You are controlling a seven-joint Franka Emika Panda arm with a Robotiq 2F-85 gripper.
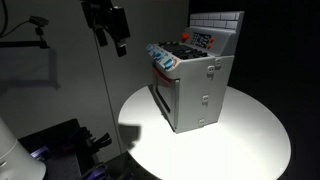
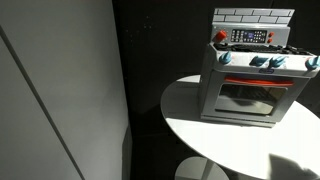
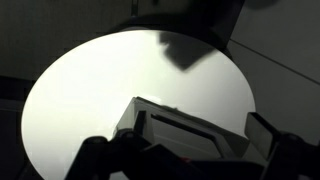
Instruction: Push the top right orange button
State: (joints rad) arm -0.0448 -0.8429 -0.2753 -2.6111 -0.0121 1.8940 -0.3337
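In an exterior view the gripper (image 1: 112, 30) hangs at upper left, well apart from the toy stove (image 1: 192, 80) on the round table (image 1: 250, 140). In an exterior view the control panel (image 2: 250, 37) sits at upper right; the orange button is at its right end, small but visible. In the wrist view the fingers (image 3: 97, 152) stand apart along the bottom edge, holding nothing. The button looks like stiff plastic and the toy stove light, so a square press with one fingertip is probably best.
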